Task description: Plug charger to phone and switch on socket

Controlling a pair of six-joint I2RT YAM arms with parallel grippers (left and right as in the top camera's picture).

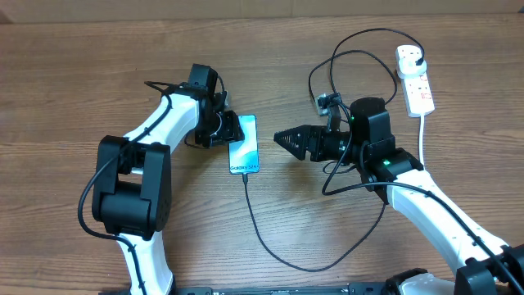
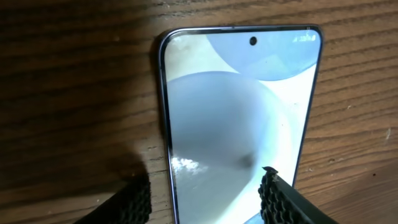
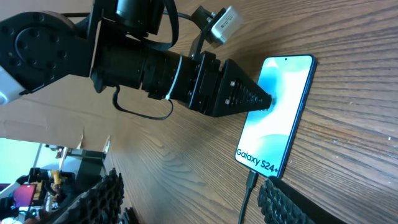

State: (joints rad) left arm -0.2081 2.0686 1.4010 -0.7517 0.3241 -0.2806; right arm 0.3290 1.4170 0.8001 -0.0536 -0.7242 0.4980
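One wooden surface (image 1: 65,65) is carrying everything. Two arms are stretching over it, the left arm (image 1: 151,135) from 7 o'clock and the right arm (image 1: 442,209) from 5 o'clock.

One charger (image 1: 249,197) is lying in a long black loop, sagging toward 6 o'clock and curling back up toward 1 o'clock. One socket (image 1: 417,86), white with red marks, is lying at 2 o'clock of the surface. Its single thick white cord (image 1: 423,135) is trailing toward 6 o'clock, and its 12 o'clock end is holding one white plug (image 1: 413,56). I cannot tell whether its switch is on.

One phone (image 1: 244,144) is lying flat, screen up, just to the 9 o'clock side of the surface's centre. Its "Galaxy" end is pointing to 6 o'clock and holding the charger's connector (image 3: 251,182).

The left fingers (image 2: 134,202) are standing parted at the phone's 11 o'clock part and gripping nothing. One is outside a long edge and the other is over the screen; I cannot tell whether they are touching it. The right fingers (image 3: 289,202) are spreading wide, holding nothing, at the phone's 3 o'clock and apart from it.
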